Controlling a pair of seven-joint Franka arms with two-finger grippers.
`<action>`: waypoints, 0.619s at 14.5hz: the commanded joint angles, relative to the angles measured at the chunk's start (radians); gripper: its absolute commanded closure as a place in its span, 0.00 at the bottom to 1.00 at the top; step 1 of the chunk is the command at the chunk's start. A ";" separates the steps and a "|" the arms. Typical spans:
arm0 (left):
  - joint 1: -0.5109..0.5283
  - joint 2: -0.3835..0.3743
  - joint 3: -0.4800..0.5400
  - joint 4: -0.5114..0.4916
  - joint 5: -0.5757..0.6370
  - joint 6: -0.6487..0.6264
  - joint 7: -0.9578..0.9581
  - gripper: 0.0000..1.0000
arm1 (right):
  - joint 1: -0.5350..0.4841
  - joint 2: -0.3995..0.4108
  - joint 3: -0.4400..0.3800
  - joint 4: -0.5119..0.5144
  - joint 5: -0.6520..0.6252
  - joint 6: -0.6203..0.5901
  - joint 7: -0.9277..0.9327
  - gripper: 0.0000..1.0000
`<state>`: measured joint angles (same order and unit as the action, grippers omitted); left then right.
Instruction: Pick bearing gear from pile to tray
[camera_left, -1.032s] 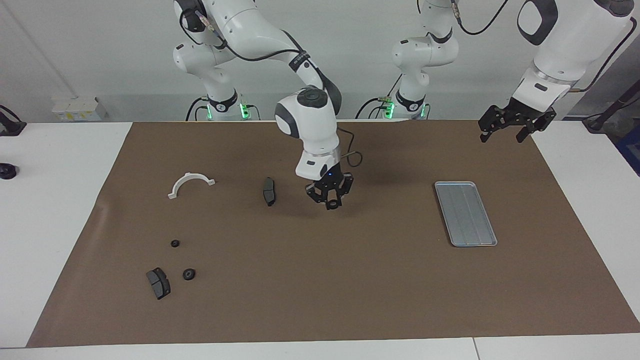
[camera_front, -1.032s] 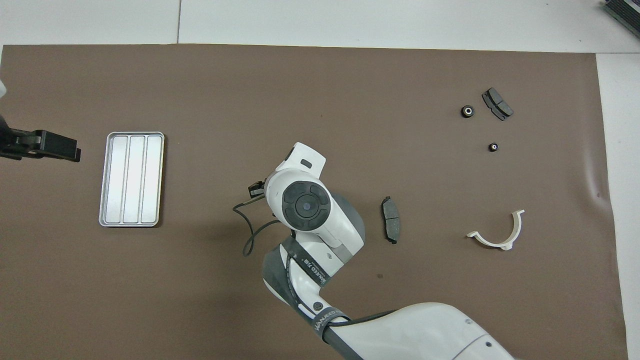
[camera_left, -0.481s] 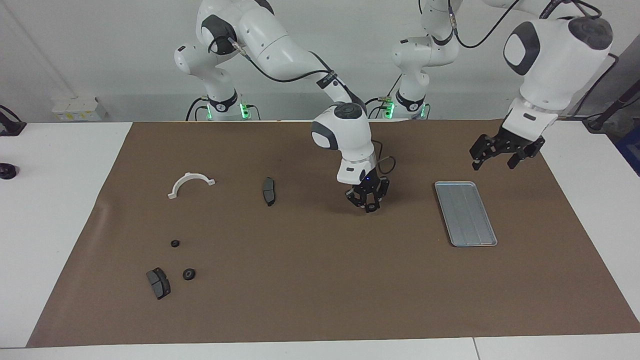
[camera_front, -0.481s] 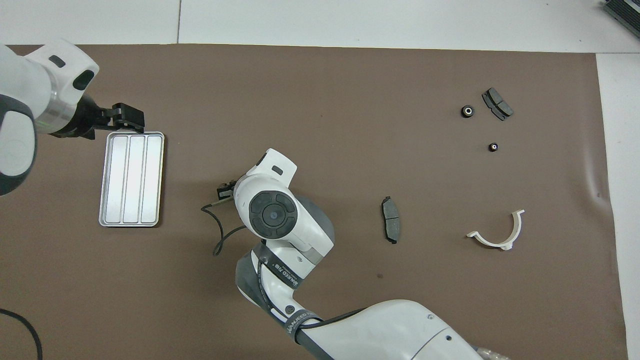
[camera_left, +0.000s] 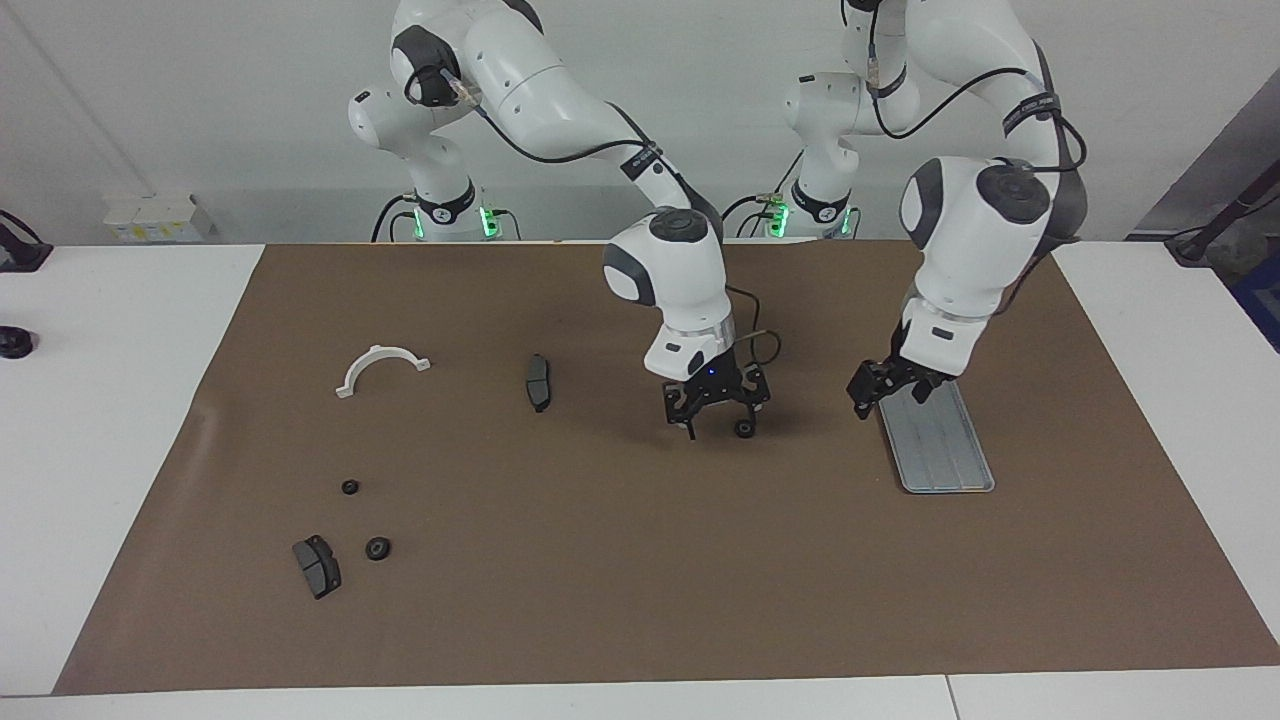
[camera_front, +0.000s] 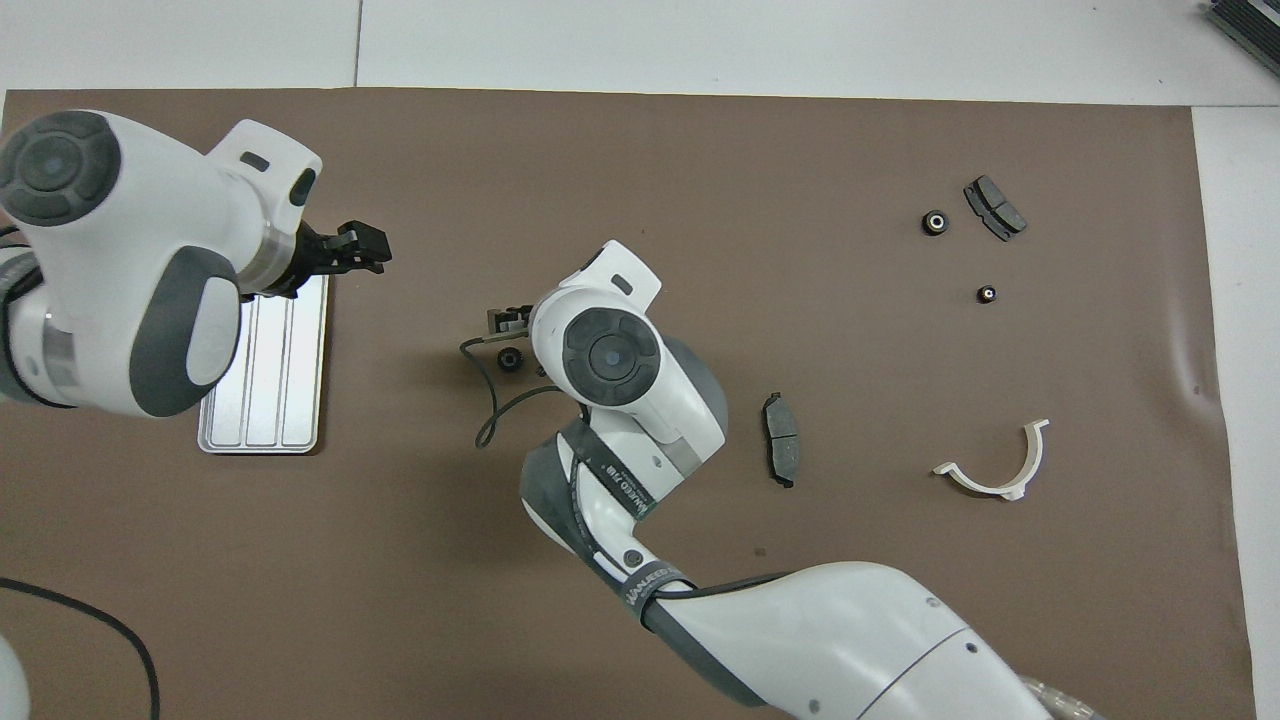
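A small black bearing gear (camera_left: 745, 430) (camera_front: 509, 360) lies on the brown mat between the pile and the tray. My right gripper (camera_left: 717, 428) stands open just above the mat, one fingertip right beside the gear. The silver tray (camera_left: 945, 455) (camera_front: 290, 390) lies toward the left arm's end. My left gripper (camera_left: 890, 388) (camera_front: 355, 250) hangs open, with nothing in it, over the tray's corner farthest from the robots. The pile toward the right arm's end has two black rings (camera_left: 349, 487) (camera_left: 377, 548), a grey pad (camera_left: 317, 566) and a white half-ring bracket (camera_left: 381, 363).
A second grey pad (camera_left: 538, 382) (camera_front: 781, 452) lies on the mat beside the right arm, toward the pile. The brown mat (camera_left: 640, 600) covers most of the white table. The right arm's cable (camera_front: 485, 420) loops above the mat near the gear.
My right gripper carried the gear toward the tray, lowered and opened; the gear now sits on the mat. My left arm swung in from the table's edge to the tray.
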<state>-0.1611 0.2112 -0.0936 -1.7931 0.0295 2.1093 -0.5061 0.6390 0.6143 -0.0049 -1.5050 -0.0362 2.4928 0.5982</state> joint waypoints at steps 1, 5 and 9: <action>-0.101 0.071 0.014 -0.018 0.062 0.092 -0.251 0.00 | -0.117 -0.040 0.016 0.005 -0.011 -0.096 -0.122 0.00; -0.181 0.152 0.012 -0.064 0.109 0.173 -0.460 0.00 | -0.310 -0.053 0.016 0.003 -0.005 -0.172 -0.343 0.00; -0.244 0.143 0.011 -0.130 0.109 0.207 -0.564 0.00 | -0.482 -0.047 0.016 -0.004 -0.008 -0.170 -0.461 0.00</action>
<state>-0.3746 0.3894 -0.0964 -1.8777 0.1141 2.2930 -1.0111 0.2136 0.5714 -0.0087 -1.4974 -0.0360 2.3271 0.1804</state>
